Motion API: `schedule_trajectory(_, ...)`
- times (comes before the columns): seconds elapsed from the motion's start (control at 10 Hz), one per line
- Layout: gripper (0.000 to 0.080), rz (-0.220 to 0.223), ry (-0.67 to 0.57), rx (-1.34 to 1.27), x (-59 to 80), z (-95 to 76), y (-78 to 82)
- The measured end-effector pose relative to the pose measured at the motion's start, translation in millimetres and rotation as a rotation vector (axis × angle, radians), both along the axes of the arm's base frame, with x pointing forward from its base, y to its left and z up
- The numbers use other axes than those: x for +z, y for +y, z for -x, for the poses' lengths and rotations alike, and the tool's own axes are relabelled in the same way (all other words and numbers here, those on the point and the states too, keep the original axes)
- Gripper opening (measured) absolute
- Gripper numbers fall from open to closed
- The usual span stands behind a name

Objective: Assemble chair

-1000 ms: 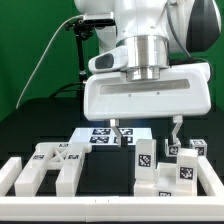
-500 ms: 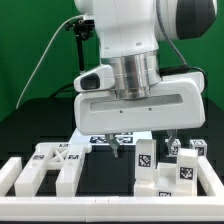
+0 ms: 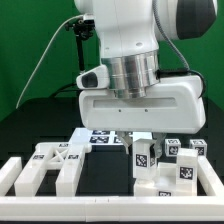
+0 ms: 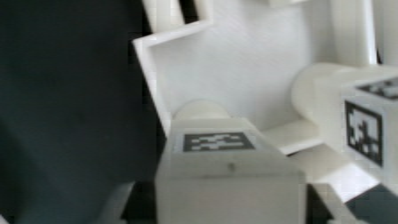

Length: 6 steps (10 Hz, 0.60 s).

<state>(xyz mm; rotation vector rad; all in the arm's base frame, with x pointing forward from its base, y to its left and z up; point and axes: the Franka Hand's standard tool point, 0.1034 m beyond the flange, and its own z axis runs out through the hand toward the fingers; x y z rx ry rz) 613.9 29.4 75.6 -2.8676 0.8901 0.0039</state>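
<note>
Arm (image 3: 130, 40): seen in the exterior view standing straight above the flat panel (image 3: 104, 138) and filling most of the picture.
Gripper (image 3: 143, 122): its wide white body is held low in front of the flat panel's end on the exterior view's right. The fingers show below the body, partly closed on a tagged white block between them.
Table (image 3: 100, 175): black, seen under and in front of the flat panel.
Rail (image 3: 110, 208): plain white, laid across in front of the flat panel, nearer the camera.
Chair: partly put together; two tagged legs stand in the seat on the exterior view's right.
Flat panel: laid flat on the table with its square tags facing up, partly covered by the gripper.
Bars (image 3: 45, 165): white and tagged, grouped close together to the exterior view's left of the flat panel.
Blocks (image 3: 145, 160): several tagged pieces, packed close together to the exterior view's right of the flat panel.
Tagged end (image 4: 221, 145): a white part seen over the seat in the wrist view.
Cube (image 4: 365, 120): tagged, seen just beside that end in the wrist view.
</note>
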Motion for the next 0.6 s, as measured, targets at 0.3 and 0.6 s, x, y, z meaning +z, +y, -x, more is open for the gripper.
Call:
schedule_trajectory(0.3,0.0284,-0.013,0.035,-0.348,-1.0,-5.3,3.9)
schedule_trajectory(0.6,0.0284,-0.088,0.094,-0.92,-2.0,-12.1,7.6)
